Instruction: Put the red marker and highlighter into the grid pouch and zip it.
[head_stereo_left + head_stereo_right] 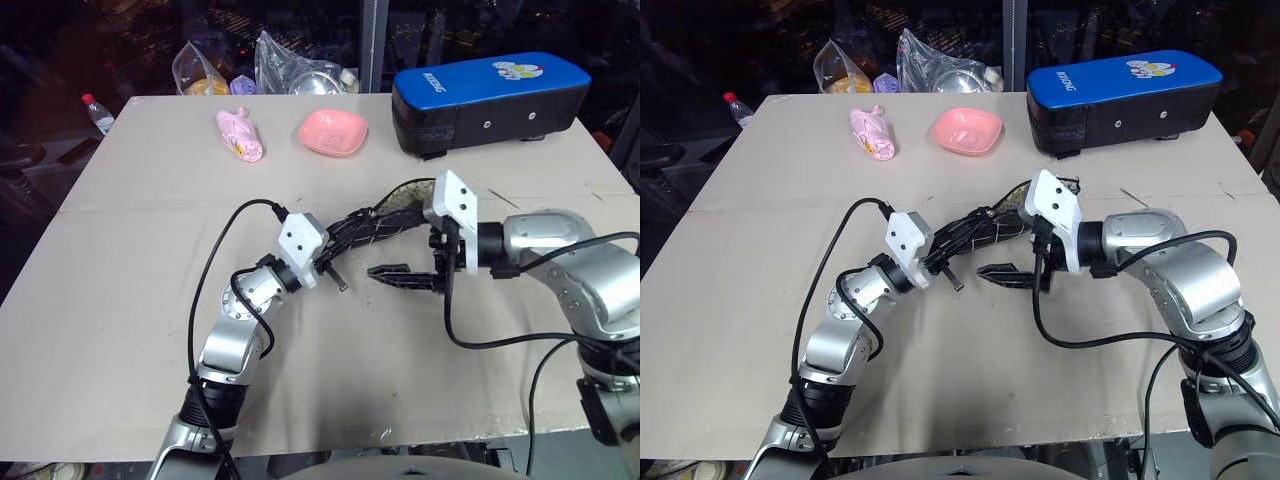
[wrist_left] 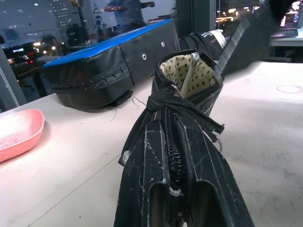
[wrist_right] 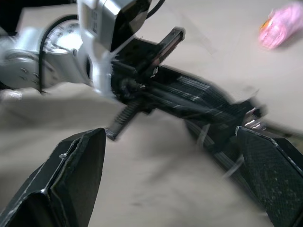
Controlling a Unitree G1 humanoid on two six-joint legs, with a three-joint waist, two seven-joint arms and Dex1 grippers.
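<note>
Left wrist view: left gripper (image 1: 335, 268) clamps the pouch (image 2: 189, 78), mouth agape; right gripper (image 3: 170, 184) spread, empty. Zipping comes next.

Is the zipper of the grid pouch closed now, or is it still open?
Still open at the far end. In the left wrist view the grid pouch gapes there, showing its dotted lining. The left gripper is shut on its near end.

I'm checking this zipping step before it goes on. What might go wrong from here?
The left gripper pinches only one end of the grid pouch, so it may sag or twist. The far end gapes open, so anything inside could slide out. The right gripper is open, beside the pouch, and holds nothing.
</note>
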